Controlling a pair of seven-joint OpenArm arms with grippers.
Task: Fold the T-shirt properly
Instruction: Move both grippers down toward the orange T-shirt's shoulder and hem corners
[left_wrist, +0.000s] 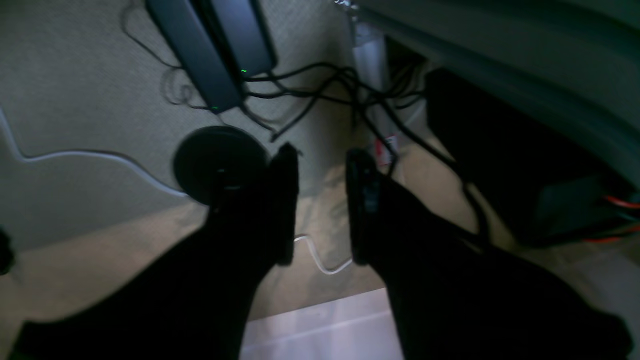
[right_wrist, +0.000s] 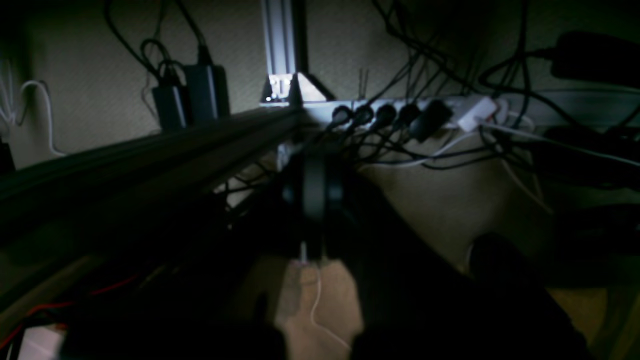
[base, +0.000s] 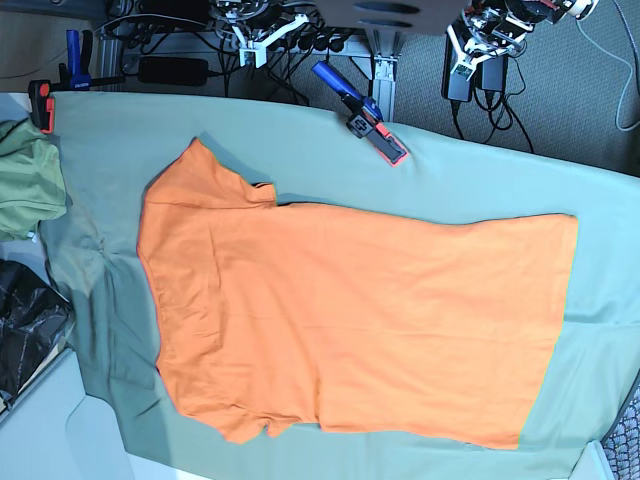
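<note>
The orange T-shirt (base: 350, 310) lies spread flat on the grey-green table cloth (base: 480, 170) in the base view, sleeves to the left, hem to the right. Both arms are pulled back beyond the far table edge, away from the shirt. My left gripper (left_wrist: 324, 200) is open and empty, hanging over the carpet floor; it shows at the top right of the base view (base: 462, 60). My right gripper (right_wrist: 315, 210) looks shut with nothing in it, over cables behind the table; it shows at the top of the base view (base: 255, 40). The shirt is out of both wrist views.
An olive-green garment (base: 25, 180) lies at the left table edge above a black bag (base: 25, 320). A blue clamp (base: 362, 122) and a black-and-orange clamp (base: 42, 105) sit on the far edge. Power bricks (left_wrist: 210, 50), a power strip (right_wrist: 400, 112) and cables lie behind.
</note>
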